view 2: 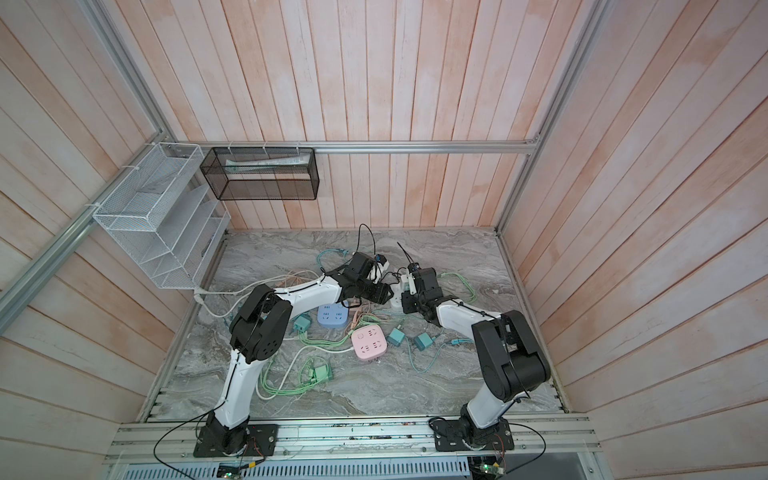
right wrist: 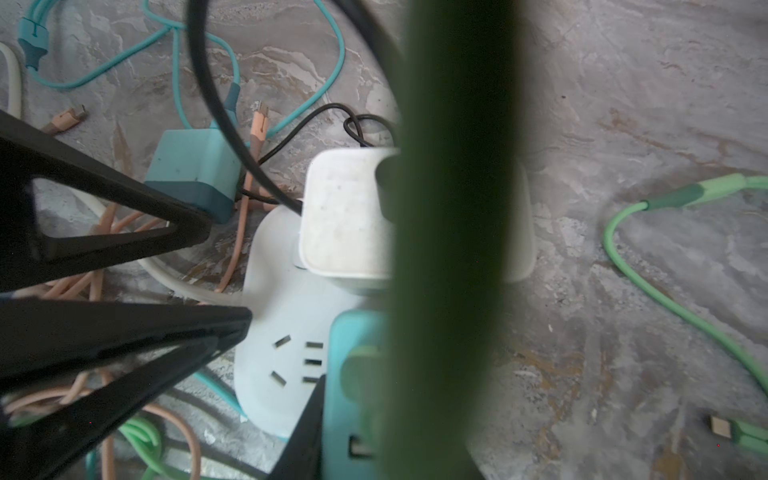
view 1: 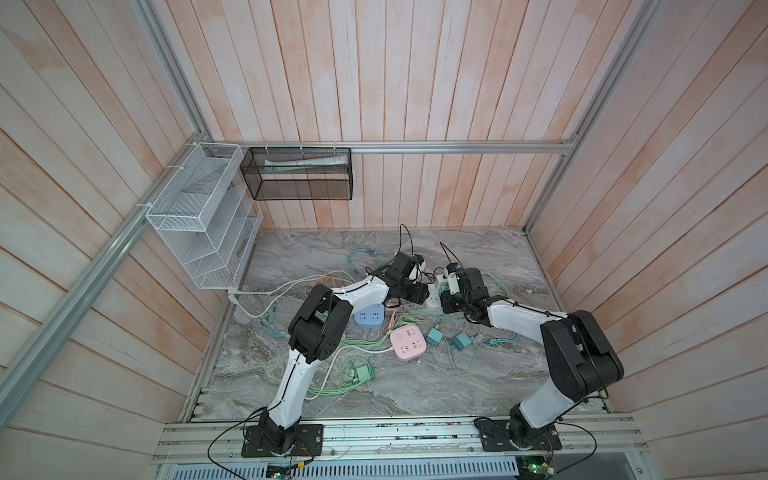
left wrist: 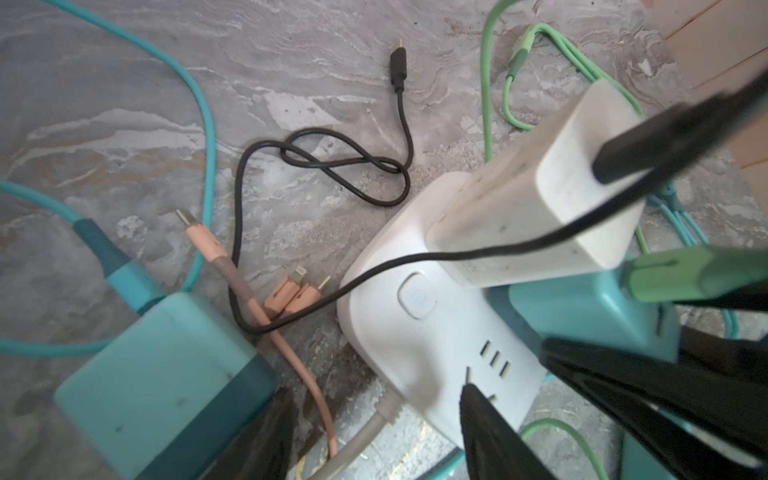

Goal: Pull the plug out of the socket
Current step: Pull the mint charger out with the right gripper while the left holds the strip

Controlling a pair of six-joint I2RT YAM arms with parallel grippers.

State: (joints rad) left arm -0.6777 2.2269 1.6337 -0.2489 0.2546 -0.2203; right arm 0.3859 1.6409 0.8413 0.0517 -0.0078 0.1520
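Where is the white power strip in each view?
Top view: white power strip just below centre.
Top view: same.
Left wrist: strip under white charger and teal charger.
Right wrist: strip partly behind green cable.
Landmark: white charger plugged into it.

White charger [right wrist: 345, 216] and teal plug [right wrist: 355, 332] stand on white socket [right wrist: 278, 328]

A grey marble-patterned bench [view 1: 457, 386] carries a white rounded socket block [left wrist: 399, 357], a pink square socket block [view 1: 408, 343], a blue square socket block [view 1: 369, 316], several loose teal charger adapters [view 1: 435, 336], a green charger adapter [view 1: 361, 372], a thin black cable [left wrist: 332, 162] and tangled green cables [view 1: 332, 388].
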